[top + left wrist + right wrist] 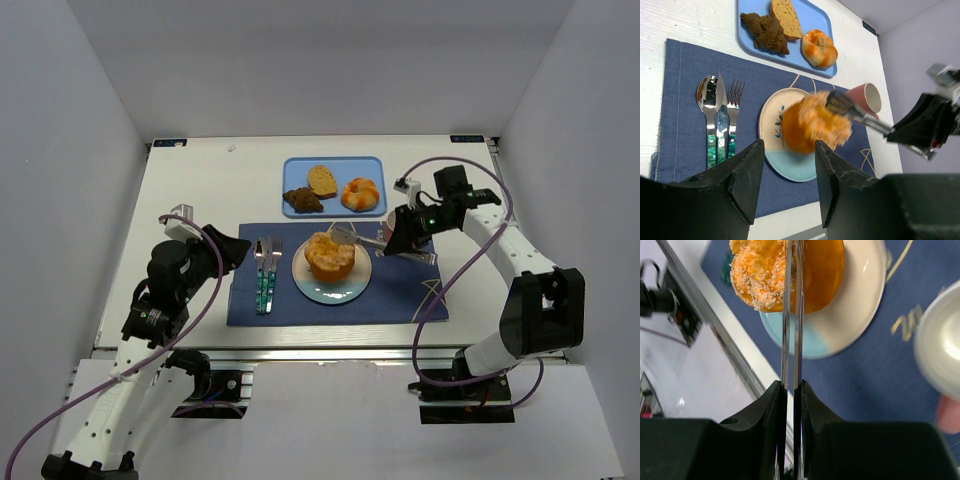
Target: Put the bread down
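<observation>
The right tool (395,240), pinching tongs (799,300), held the bread (330,257) at the plate (345,288) near the worktop's front edge; seemingly only release remained. The left tool (789,150) was spread.

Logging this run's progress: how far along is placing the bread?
Done: the seeded bun is at the plate, not on the blue tray. In hand: the right gripper squeezes tongs gripping it. Left: release it and draw the tongs back. The left gripper hangs open.
</observation>
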You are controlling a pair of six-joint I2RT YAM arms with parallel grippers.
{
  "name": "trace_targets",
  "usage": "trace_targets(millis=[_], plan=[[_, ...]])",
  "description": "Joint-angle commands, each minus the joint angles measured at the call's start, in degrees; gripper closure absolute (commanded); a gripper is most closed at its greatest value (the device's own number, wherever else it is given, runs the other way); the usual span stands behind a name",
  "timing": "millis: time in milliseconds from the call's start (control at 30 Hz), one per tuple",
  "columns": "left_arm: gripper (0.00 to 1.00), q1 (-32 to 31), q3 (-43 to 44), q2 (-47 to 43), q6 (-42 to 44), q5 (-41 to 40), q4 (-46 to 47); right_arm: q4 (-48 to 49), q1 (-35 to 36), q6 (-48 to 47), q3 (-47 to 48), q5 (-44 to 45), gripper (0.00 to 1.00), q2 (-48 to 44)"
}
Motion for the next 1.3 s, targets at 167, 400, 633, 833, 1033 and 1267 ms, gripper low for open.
trace_targets(millis=[167,400,633,833,1033,1267], plan=[[0.45,0.1,-0.2,-1.1,-0.1,-0.1,0.2,-1.6,2.6,-6.4,-4.4,2.9,0.75,-3.1],[0.45,0.1,-0.5,-2.9,-0.3,-1.2,-1.3,0.2,2.7,-5.4,-2.2,1.2,0.47,-3.9],[0.45,0.1,-0.4,-2.8,-0.2,-1.4,-1.7,3.7,1.3,-2.3,5.5,1.4,0.49,-1.3],[0.45,0.1,-0.4,-2.2,-0.2,-1.3,-1.3,8.4,0.7,2.3,11.3,4.2,0.5,5.6],[0.45,0.1,-0.5,-0.5,-0.4,-0.2,-0.1,14.7,0.7,11.2,24.3,9.1,0.52,22.6],[0.45,0.1,-0.4,0.3,-0.5,-0.5,-0.1,16.4,0.8,12.5,35.2,13.3,0.52,32.4]])
